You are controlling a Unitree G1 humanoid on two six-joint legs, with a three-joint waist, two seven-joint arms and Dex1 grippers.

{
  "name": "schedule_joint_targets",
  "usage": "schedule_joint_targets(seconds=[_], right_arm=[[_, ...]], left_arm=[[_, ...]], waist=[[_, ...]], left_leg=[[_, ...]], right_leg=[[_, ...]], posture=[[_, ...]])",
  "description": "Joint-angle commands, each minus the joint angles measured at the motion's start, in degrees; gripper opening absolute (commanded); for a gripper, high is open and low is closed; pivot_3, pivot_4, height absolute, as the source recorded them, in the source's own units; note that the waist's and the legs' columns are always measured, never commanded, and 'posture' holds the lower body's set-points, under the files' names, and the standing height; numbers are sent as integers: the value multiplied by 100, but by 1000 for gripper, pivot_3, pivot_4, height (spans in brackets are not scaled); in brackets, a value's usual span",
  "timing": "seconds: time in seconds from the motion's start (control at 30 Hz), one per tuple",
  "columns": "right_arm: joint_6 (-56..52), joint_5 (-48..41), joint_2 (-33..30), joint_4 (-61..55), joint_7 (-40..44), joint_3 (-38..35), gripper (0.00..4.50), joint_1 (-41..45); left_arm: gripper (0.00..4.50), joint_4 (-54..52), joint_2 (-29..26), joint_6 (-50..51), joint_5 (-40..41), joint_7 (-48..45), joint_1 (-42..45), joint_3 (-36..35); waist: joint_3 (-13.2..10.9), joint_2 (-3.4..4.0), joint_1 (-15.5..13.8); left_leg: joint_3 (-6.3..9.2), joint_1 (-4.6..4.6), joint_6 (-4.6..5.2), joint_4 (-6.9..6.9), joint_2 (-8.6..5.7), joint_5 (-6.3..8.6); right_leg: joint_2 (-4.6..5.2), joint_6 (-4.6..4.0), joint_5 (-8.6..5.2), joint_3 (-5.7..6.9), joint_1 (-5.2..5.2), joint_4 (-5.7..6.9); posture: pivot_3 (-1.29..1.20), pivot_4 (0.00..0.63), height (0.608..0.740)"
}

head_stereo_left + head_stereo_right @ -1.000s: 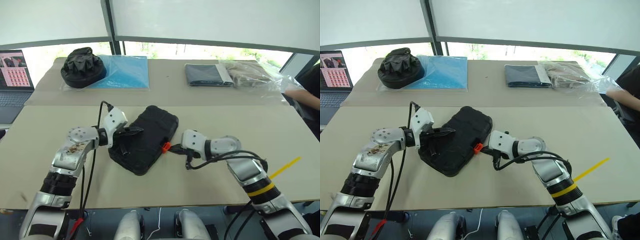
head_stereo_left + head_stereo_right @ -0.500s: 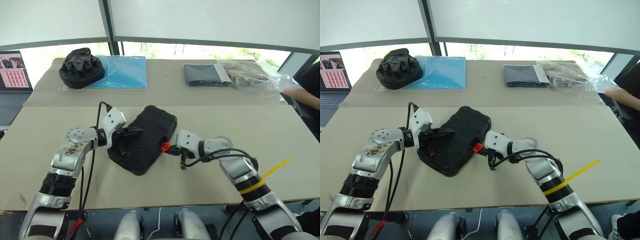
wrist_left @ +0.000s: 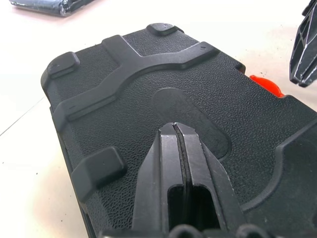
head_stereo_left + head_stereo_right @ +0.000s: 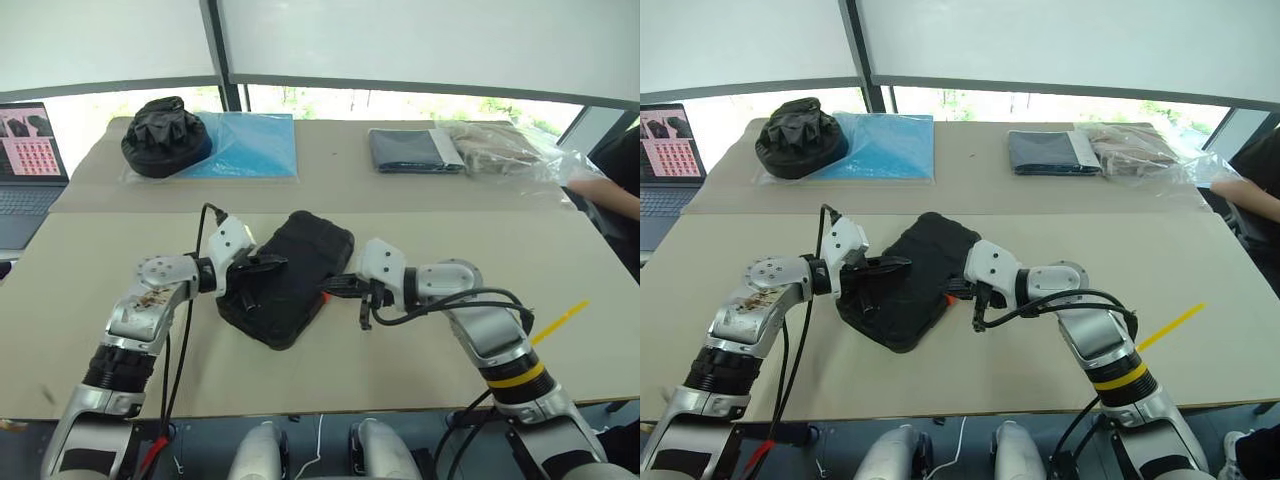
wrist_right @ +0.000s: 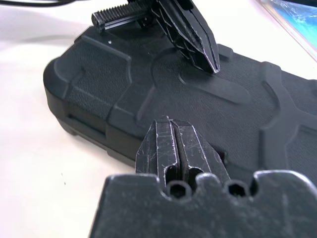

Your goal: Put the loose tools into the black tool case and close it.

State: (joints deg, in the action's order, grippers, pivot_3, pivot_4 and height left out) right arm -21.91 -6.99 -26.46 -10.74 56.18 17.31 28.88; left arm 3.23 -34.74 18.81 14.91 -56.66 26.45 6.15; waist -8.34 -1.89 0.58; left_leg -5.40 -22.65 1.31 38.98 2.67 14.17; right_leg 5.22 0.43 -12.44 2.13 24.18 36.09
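The black tool case (image 4: pixel 290 278) is closed, the left gripper (image 3: pixel 177 130) presses its lid pinched shut, and the shut right gripper (image 5: pixel 171 130) beside its orange latch (image 3: pixel 266 84) likely must snap that next.

Black tool case (image 3: pixel 163 84): we see hard plastic, matt, pebbled grain all over lid, smoother raised ribs and corner feet. Latch (image 3: pixel 267 85): smooth orange plastic, slight sheen. Left gripper (image 3: pixel 178 130): black plastic fingers, semi-gloss, smooth. Right gripper (image 5: pixel 174 125): black fingers scuffed, fine scratches. Table (image 4: pixel 420 370): matt beige, smooth. Upper left of frame: black bag (image 4: pixel 163 136), crumpled, faint shine, on glossy blue sheet (image 4: pixel 250 145). Upper right: dark grey folded cloth (image 4: pixel 412 150), matt; clear crinkly plastic wrap (image 4: pixel 520 150) beside it.
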Motion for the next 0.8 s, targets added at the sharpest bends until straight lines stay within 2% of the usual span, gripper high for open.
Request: schedule_joint_targets(seconds=[0.03, 0.3, 0.57, 0.8], right_arm=[[55, -70, -57, -81, -71, -132, 0, -52], [-150, -244, -536, -289, 14, -338, 0, -498], [360, 80, -133, 532, -331, -88, 0, -389], [493, 81, 224, 803, -350, -8, 0, -103]], left_arm=[[13, 286, 20, 75, -219, -49, -204, 266], [13, 270, -28, 40, -263, -94, -265, 256], [13, 260, -47, 31, -312, -138, -268, 275], [13, 243, -117, 71, -335, -179, -286, 259]], waist=[[0, 0, -4], [3, 3, -4], [10, 15, 4], [11, 16, 24]], left_leg=[[0, 0, 0, 0, 0, 0], [1, 0, 0, -2, 1, 0], [0, 3, 0, -3, -1, 0], [0, 2, 0, -3, 2, 0]], right_leg=[[0, 0, 0, 0, 0, 0], [-1, 0, 0, 0, 0, -2], [-5, 14, -9, -1, 0, -1], [-4, 10, -7, -3, 1, -1]], posture=[[0, 150, 740], [0, 150, 740], [0, 150, 740], [0, 150, 740]])
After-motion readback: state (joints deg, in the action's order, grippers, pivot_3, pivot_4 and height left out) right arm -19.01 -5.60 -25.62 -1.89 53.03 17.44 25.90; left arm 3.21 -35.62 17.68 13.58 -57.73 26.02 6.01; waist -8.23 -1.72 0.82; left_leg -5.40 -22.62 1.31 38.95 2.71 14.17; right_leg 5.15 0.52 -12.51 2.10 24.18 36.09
